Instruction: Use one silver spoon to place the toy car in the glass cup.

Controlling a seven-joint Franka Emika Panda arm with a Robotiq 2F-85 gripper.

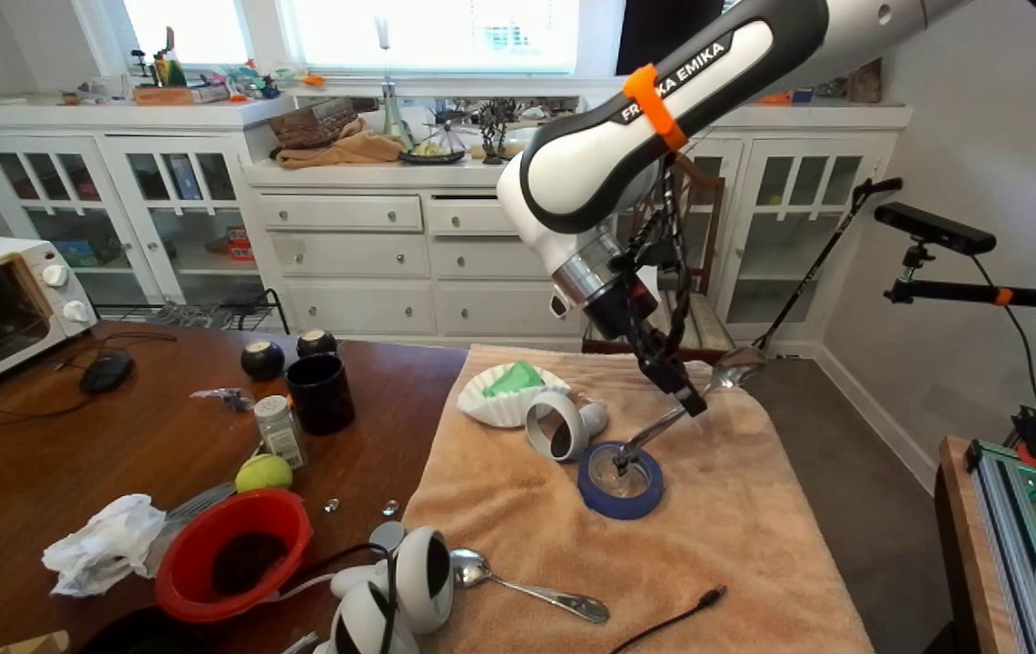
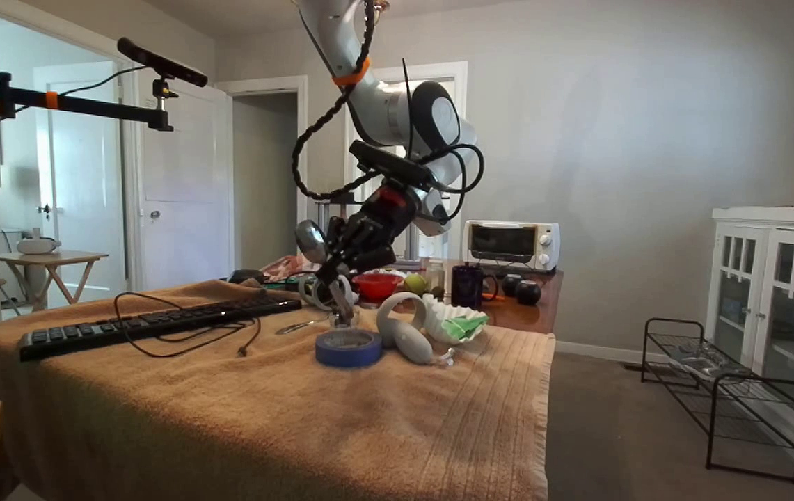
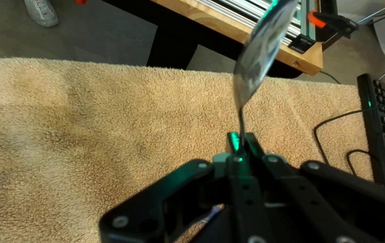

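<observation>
Silver spoon slants, bowl uppermost, handle down toward glass cup; fingers clamped on its handle.

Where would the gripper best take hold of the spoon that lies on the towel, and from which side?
Probably by the handle, from above, jaws closing across its narrow width: the lying spoon rests flat on the towel, its handle clear of the white controller beside the bowl. The gripper holds the other spoon.
</observation>
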